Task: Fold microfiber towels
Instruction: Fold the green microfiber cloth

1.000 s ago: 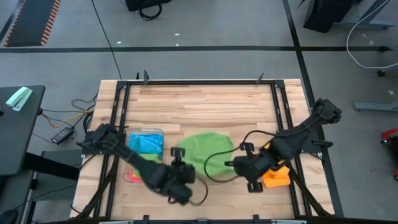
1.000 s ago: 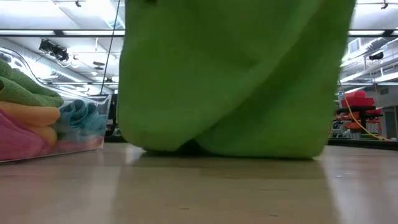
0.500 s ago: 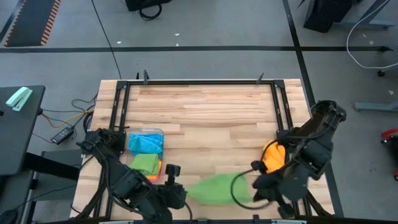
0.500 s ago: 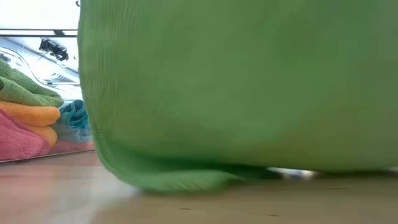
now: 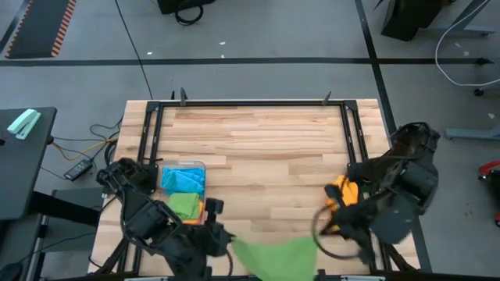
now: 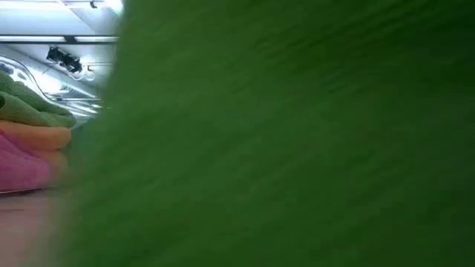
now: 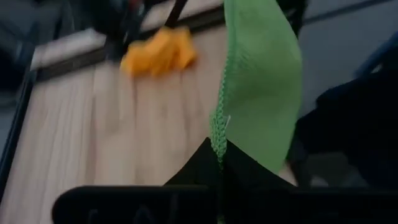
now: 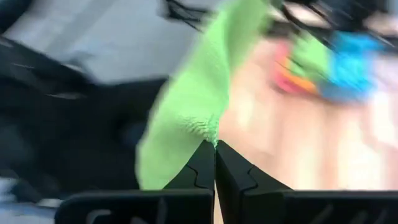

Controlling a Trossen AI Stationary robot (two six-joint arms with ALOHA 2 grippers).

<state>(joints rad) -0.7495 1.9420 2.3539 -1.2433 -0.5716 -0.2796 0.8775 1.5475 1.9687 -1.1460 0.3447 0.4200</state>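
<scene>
One green towel (image 5: 273, 256) stretched between two grippers' jaws, both clamped on it

Even overhead light; low and wrist views smear with motion blur (heavily).

Green towel (image 5: 273, 256) stretched at table's (image 5: 266, 144) near edge

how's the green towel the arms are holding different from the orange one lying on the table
The green towel is pinched at its edge by both the left gripper and the right gripper and stretched out between them at the table's near edge; the orange towel is held by neither. The green one is spread wide, the orange one lies crumpled in a small heap by the right arm. Both are soft, plain-coloured cloths outside the tray.
</scene>
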